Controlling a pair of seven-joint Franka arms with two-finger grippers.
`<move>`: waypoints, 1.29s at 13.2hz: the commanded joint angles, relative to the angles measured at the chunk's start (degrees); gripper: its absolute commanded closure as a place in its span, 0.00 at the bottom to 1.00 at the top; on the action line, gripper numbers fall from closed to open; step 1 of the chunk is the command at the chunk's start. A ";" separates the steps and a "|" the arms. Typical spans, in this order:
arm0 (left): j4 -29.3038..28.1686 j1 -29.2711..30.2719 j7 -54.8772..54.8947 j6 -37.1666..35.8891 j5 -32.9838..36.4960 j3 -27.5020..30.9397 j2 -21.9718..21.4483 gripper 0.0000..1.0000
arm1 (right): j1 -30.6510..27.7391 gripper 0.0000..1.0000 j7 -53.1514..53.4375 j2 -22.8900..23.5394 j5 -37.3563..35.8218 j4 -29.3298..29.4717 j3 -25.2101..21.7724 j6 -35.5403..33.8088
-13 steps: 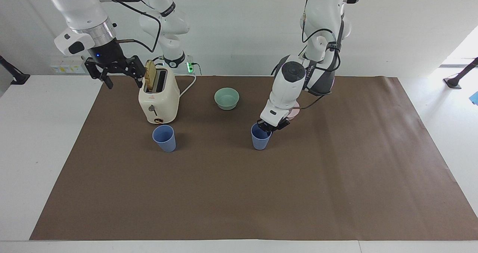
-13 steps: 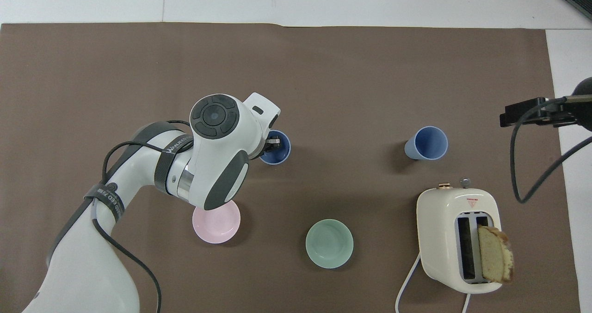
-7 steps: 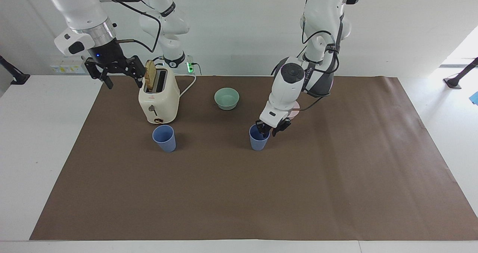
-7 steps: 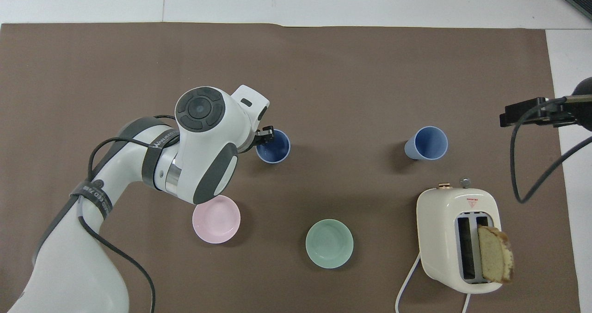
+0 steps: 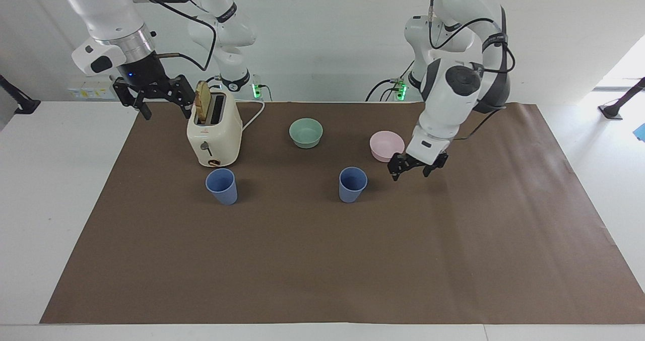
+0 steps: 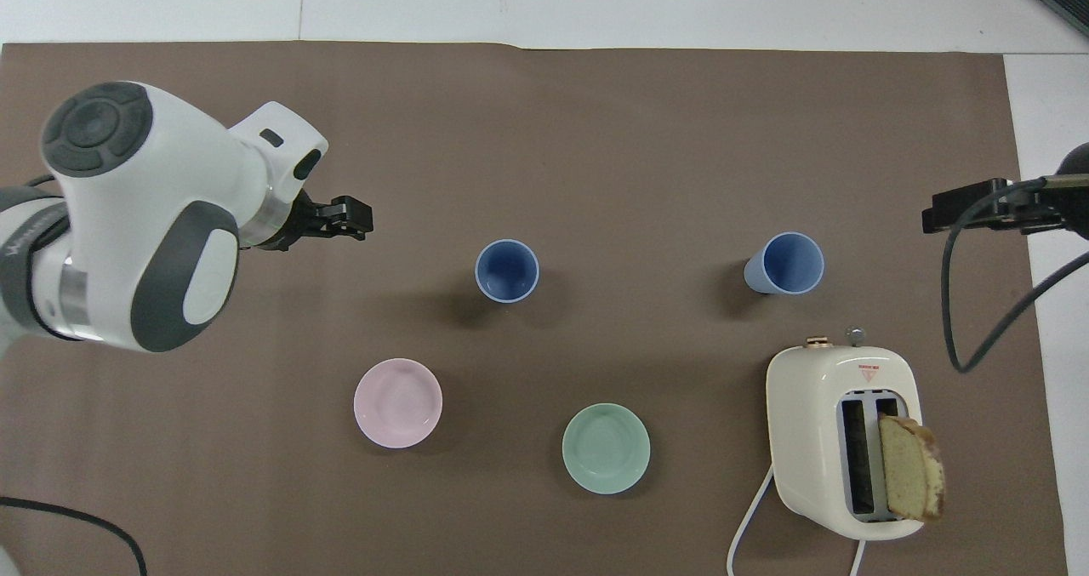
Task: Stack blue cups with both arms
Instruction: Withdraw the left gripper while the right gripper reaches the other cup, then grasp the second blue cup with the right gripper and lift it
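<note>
Brown paper covers the bench (image 5: 322, 260), where two blue cups stand upright and apart: one mid-bench (image 5: 352, 184), one in front of the toaster (image 5: 221, 186). Neither is stacked yet. Left tool (image 5: 416, 166), released and empty, hangs beside the pink bowl (image 5: 386, 145); right tool (image 5: 153, 94) waits open by the toaster (image 5: 214, 129). Best grip a cup by its rim and lower it squarely into its twin. Count: two cups, two bowls including a green bowl (image 5: 306, 132), one toaster.

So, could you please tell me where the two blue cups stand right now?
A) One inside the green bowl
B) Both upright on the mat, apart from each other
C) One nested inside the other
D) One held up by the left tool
B: one blue cup stands mid-mat and the other blue cup stands by the toaster, both upright, neither held.
</note>
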 commanded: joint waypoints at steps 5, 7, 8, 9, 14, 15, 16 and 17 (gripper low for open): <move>0.07 8.41 16.04 -9.24 0.74 -0.45 -8.14 0.00 | -0.15 0.00 -0.03 -1.76 0.53 -8.07 0.10 7.65; 3.48 8.15 16.13 -13.80 3.97 -0.71 -8.50 0.00 | -0.15 0.00 -0.03 -0.71 0.53 -11.25 0.10 11.62; 5.33 7.97 16.13 -16.17 4.69 -0.89 -8.85 0.00 | 0.11 0.00 -0.03 0.08 0.53 -12.22 0.18 13.99; 6.57 7.89 16.13 -17.76 4.79 -0.71 -9.46 0.00 | 0.38 0.00 0.05 1.30 0.53 -12.93 0.10 15.84; 10.70 8.41 18.68 -24.96 4.87 -0.45 -13.07 0.00 | 1.43 0.00 0.06 9.04 0.44 -15.56 0.10 26.99; 11.23 8.41 18.60 -25.42 4.79 -0.27 -13.07 0.00 | 1.70 0.00 0.14 9.66 0.44 -16.70 0.10 28.67; 10.98 8.50 18.25 -24.90 4.52 -0.27 -13.16 0.00 | 1.70 0.00 0.06 10.62 0.44 -18.19 0.18 29.65; 10.89 8.85 17.98 -25.16 4.35 -0.19 -13.42 0.00 | 2.13 0.00 0.14 10.98 0.44 -19.51 0.18 31.57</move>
